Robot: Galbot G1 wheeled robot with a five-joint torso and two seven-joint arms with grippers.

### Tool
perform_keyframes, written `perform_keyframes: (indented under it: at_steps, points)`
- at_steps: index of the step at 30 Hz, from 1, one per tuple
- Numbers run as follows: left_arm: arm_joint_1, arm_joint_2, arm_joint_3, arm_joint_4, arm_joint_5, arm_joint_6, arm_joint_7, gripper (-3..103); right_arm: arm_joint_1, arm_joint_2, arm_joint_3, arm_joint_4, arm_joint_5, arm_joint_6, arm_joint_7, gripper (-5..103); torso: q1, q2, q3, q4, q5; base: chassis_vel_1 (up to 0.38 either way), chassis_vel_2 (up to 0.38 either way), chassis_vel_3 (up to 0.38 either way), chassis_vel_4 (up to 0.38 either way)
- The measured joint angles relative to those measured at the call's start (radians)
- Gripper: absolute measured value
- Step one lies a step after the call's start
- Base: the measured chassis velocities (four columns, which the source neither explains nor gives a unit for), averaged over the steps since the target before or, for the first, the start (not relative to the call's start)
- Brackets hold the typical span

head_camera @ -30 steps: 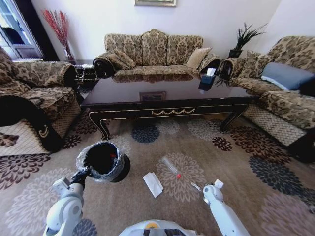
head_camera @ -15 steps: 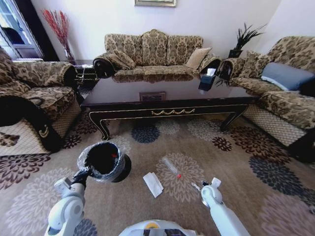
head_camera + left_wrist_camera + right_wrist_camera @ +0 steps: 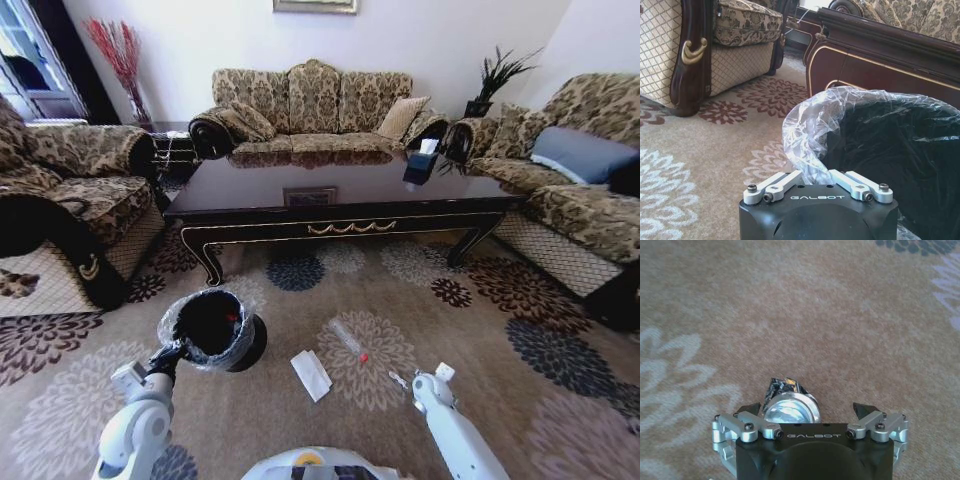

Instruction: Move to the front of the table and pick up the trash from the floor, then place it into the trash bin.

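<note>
The dark glossy table [image 3: 340, 190] stands ahead. On the carpet before me lies the trash: a flat white wrapper [image 3: 311, 375], a clear tube [image 3: 347, 340] with a red tip, and a small pale bit [image 3: 398, 379]. The black trash bin [image 3: 210, 328] with its clear bag stands at my left. My left gripper [image 3: 170, 352] is shut on the bag at the bin's rim [image 3: 810, 150]. My right gripper [image 3: 427, 385] hangs low over the carpet beside the pale bit. In the right wrist view it [image 3: 808, 411] is open, with a small shiny crumpled piece [image 3: 787, 405] between its fingers, nearer one finger.
Patterned sofas [image 3: 310, 100] surround the table on three sides, with an armchair [image 3: 60, 200] close on the left. A tissue box [image 3: 420, 160] sits on the table. The floral carpet [image 3: 480, 320] gives free room to the right of the trash.
The right gripper dipped slightly toward the small bit and came back. The bin in the left gripper shifted a little to the right.
</note>
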Motion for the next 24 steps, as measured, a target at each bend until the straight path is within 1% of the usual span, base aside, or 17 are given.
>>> perform_keyframes:
  at_steps: [7, 19, 20, 21, 22, 23, 24]
  points:
    - [-0.001, 0.001, -0.001, 0.006, 0.000, 0.000, 0.000, 3, 0.010, 0.001, 0.000, -0.029, -0.005, 0.020, -0.047, 100, 0.000, 0.000, 0.000, 0.0000, 0.0000, 0.000, 0.000, 0.000, 0.000]
    - [-0.006, 0.003, -0.001, 0.012, -0.001, 0.000, 0.001, 3, 0.019, 0.007, -0.010, -0.058, -0.042, 0.022, -0.071, 101, 0.000, 0.000, 0.000, 0.0000, -0.0001, 0.000, 0.000, 0.000, 0.000]
    - [-0.006, 0.004, -0.001, 0.013, -0.001, 0.000, 0.001, 3, 0.019, 0.009, -0.010, -0.061, -0.046, 0.022, -0.074, 99, 0.000, 0.000, 0.000, 0.0001, -0.0001, 0.000, 0.000, 0.000, 0.000]
    - [-0.006, 0.004, -0.001, 0.013, -0.001, 0.000, 0.001, 3, 0.019, 0.009, -0.010, -0.061, -0.046, 0.022, -0.074, 99, 0.000, 0.000, 0.000, 0.0001, -0.0001, 0.000, 0.000, 0.000, 0.000]
    - [-0.007, 0.004, -0.001, 0.013, -0.001, 0.000, 0.001, 3, 0.020, 0.009, -0.010, -0.064, -0.049, 0.023, -0.077, 95, 0.000, 0.000, 0.000, 0.0002, -0.0002, 0.000, 0.000, 0.000, 0.000]
    - [-0.007, 0.004, -0.001, 0.014, -0.001, 0.000, 0.001, 3, 0.020, 0.010, -0.010, -0.065, -0.050, 0.023, -0.078, 95, 0.000, 0.000, 0.000, 0.0002, -0.0001, 0.000, 0.000, 0.000, 0.000]
    - [-0.008, 0.004, -0.001, 0.014, -0.001, 0.000, 0.001, 3, 0.022, 0.010, -0.010, -0.067, -0.053, 0.024, -0.081, 90, 0.000, 0.000, 0.000, 0.0004, -0.0002, 0.000, 0.000, 0.000, 0.000]
